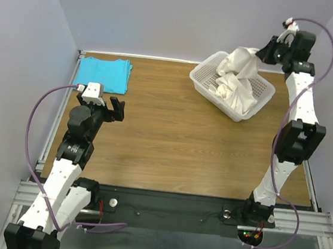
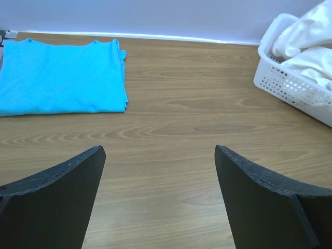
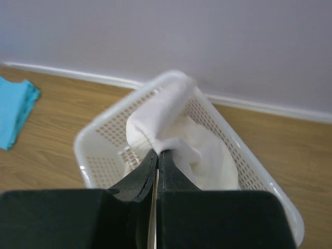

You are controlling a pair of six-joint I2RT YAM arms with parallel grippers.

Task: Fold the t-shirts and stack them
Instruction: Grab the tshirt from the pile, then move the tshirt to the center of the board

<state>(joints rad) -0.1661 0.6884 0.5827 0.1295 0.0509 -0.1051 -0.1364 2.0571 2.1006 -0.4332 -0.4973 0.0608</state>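
Note:
The cream t-shirt (image 1: 237,77) lies bunched in the white basket (image 1: 203,74) at the back right. My right gripper (image 1: 265,53) is shut on a fold of it and holds that part up above the basket; the pinch shows in the right wrist view (image 3: 158,153), with the cloth (image 3: 171,116) rising from the jaws. The turquoise t-shirt (image 1: 103,73) lies folded flat at the back left, also in the left wrist view (image 2: 57,78). My left gripper (image 1: 116,109) is open and empty above bare wood, in front of the turquoise shirt (image 2: 160,155).
The basket (image 2: 290,85) stands on the wooden table (image 1: 171,137) near the back wall. A metal rail (image 1: 54,130) runs along the table's left edge. The arm bases sit on the black strip at the near edge.

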